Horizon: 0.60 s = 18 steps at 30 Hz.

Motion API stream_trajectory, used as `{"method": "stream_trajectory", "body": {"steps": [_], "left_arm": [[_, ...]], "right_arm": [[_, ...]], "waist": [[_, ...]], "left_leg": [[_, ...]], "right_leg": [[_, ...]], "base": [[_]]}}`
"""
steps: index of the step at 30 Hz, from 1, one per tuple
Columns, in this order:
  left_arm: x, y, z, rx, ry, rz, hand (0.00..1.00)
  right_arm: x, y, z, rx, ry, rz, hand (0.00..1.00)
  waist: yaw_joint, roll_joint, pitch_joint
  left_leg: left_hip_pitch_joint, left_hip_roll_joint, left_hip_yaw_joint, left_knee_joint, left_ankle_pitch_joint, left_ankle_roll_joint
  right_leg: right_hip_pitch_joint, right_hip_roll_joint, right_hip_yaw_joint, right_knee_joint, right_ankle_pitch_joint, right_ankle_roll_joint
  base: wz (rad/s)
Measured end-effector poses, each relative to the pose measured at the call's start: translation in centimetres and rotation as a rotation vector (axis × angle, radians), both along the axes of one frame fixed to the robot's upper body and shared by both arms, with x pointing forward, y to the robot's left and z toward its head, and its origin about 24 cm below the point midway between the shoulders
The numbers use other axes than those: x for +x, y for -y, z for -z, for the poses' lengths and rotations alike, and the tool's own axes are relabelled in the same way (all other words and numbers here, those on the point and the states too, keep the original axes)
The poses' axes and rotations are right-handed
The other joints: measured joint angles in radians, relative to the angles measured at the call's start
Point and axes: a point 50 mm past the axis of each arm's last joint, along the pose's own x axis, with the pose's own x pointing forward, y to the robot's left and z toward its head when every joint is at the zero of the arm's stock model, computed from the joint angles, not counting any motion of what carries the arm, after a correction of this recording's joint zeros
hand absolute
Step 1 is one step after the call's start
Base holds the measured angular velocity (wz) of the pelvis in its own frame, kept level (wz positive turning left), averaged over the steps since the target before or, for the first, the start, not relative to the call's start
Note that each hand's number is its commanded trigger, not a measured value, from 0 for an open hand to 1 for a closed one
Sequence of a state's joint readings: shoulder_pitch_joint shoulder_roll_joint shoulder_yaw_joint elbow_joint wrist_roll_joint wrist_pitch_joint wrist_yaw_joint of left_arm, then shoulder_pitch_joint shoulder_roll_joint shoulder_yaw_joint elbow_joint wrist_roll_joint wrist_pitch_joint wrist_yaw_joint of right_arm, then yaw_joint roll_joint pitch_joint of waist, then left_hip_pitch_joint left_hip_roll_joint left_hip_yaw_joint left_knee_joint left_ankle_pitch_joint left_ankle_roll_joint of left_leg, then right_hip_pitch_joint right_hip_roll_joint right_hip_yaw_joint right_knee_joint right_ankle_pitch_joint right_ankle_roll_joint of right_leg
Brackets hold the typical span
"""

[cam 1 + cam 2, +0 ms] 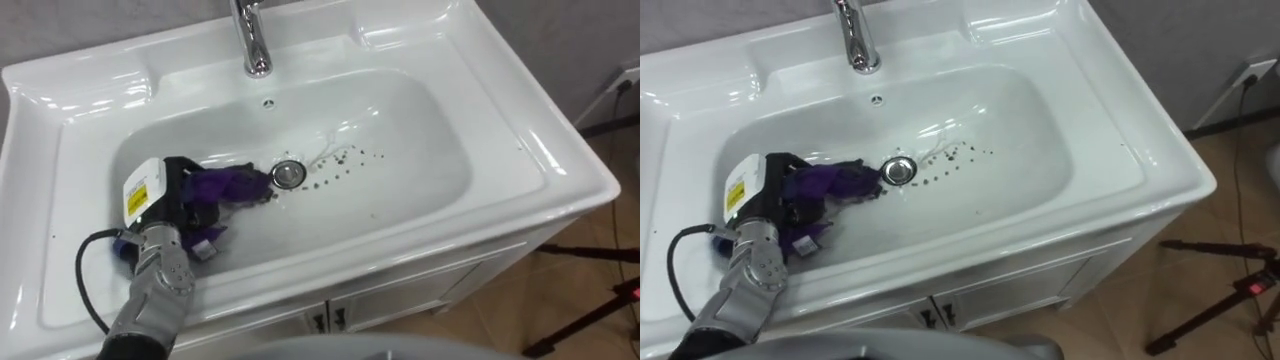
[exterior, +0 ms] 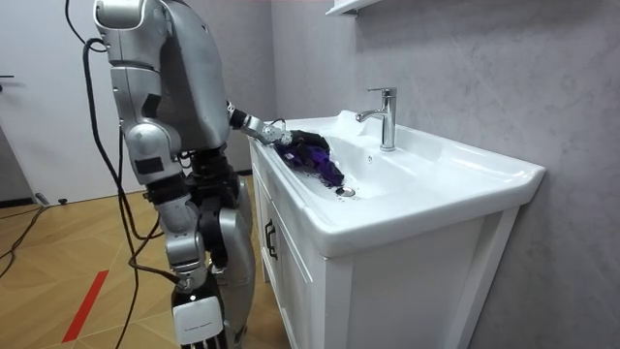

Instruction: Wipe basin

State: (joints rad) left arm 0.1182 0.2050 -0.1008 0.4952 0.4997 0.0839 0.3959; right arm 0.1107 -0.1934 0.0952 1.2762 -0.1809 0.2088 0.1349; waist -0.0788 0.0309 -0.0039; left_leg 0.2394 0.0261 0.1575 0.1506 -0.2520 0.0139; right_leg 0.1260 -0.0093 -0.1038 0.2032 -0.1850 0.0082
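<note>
**Left eye view: cloth held to the bowl beside the drain**

Left eye view has the robot's left hand (image 1: 178,195) down inside the basin (image 1: 430,150), on the bowl's left slope. Its fingers look curled around a bunched purple cloth (image 1: 232,184). Tufts of the fabric stick out both ahead of the hand and back toward the wrist, which suggests a clasp in the palm rather than a flat press.

The cloth's leading edge touches the drain (image 1: 288,173) in the middle of the bowl floor. Holding it bunched this way probably keeps a thick pad under the hand, so the fabric meets the porcelain and not the fingers.

Dark specks (image 1: 345,160) lie scattered just beyond the drain toward the bowl's right side, and the cloth has not reached them. That patch seems to be the obvious next target, so the wipe looks only partly done.

The tap (image 1: 252,40) stands at the basin's back edge, well clear of the arm. In the room view the robot stands upright against the front edge of the white cabinet (image 2: 291,281), with this arm stretched over the rim so the cloth drapes down toward the drain.
</note>
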Motion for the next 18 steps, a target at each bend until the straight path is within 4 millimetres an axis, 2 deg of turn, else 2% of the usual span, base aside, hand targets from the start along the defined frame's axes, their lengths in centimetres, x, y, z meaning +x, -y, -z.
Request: {"method": "stream_trajectory", "body": {"steps": [6,12,18], "left_arm": [[-0.1,-0.3,0.6,-0.120,-0.018,-0.060,1.00],[0.5,0.3,1.2,-0.255,-0.047,-0.070,1.00],[0.7,0.9,1.6,-0.404,-0.074,-0.095,1.00]], "right_arm": [[-0.6,0.0,0.0,0.003,-0.042,-0.002,0.00],[-0.7,-0.4,0.1,0.016,-0.065,-0.065,0.00],[-0.8,-0.9,0.2,0.025,-0.079,-0.057,0.00]], "waist": [[0.000,0.000,-0.0005],[-0.006,0.005,-0.0037],[-0.007,0.007,-0.0060]], "left_leg": [[0.017,0.000,0.008,-0.006,0.000,0.000],[0.015,0.003,0.007,-0.018,0.000,0.000],[0.016,0.005,0.020,-0.017,0.000,-0.001]], "right_leg": [[0.000,0.007,0.026,0.001,-0.003,0.000],[-0.008,0.009,0.022,0.009,-0.003,-0.001],[-0.020,0.010,0.027,0.021,-0.005,-0.003]], "base": [[-0.08],[0.00],[-0.05]]}}
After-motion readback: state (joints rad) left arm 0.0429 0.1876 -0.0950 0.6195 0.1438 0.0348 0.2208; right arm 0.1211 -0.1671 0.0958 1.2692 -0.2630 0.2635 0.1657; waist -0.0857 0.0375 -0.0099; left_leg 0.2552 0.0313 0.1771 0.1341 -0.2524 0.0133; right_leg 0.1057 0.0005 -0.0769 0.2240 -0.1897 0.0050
